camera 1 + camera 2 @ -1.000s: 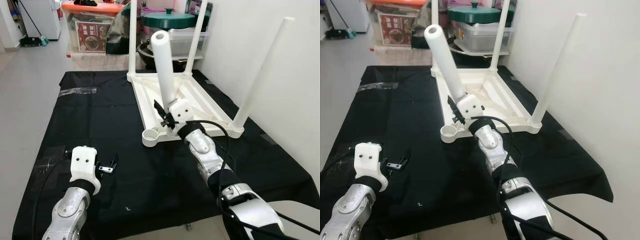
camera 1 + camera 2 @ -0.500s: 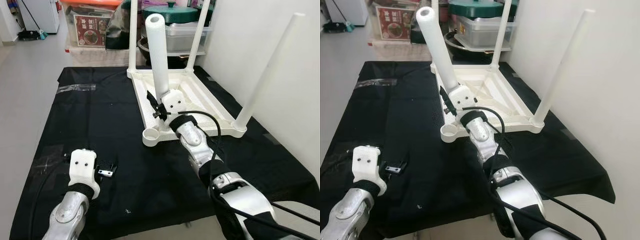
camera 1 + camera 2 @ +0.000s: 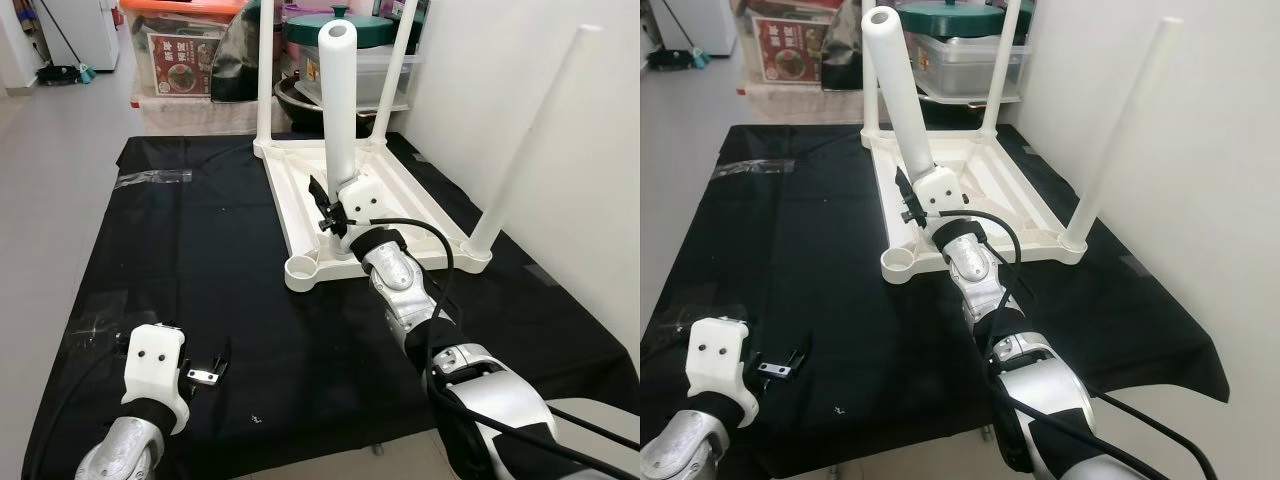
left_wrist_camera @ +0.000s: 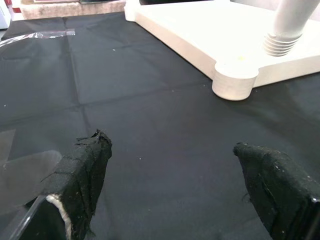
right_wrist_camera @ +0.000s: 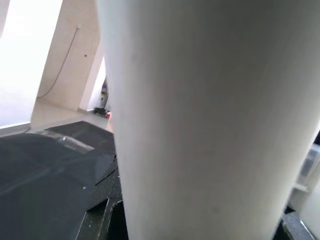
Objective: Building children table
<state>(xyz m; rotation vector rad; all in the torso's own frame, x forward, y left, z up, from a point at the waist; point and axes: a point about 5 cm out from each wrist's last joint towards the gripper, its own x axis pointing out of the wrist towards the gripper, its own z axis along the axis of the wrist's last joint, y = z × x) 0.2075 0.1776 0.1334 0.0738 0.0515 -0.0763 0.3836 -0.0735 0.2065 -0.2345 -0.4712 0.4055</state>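
On the black cloth (image 3: 200, 230) the upturned white tabletop (image 3: 365, 215) carries three fitted legs. Right gripper (image 3: 335, 215) pinches the fourth leg (image 3: 338, 110) near its threaded end, just at 1 o'clock of the empty corner socket (image 3: 300, 268). Left gripper (image 4: 175, 185) hovers spread, idle. Risk: tilted leg cross-threads or misses socket.

An upturned tabletop (image 3: 300, 205) lies on the cloth (image 3: 200, 240) ahead of me, three legs standing up from its far and right corners. My right gripper (image 3: 335, 218) holds a fourth leg (image 3: 340, 110) upright over it, just behind the near-left socket (image 3: 302, 268). My left gripper (image 3: 205, 368) hangs near me, left of it; storage boxes (image 3: 185, 55) sit behind.
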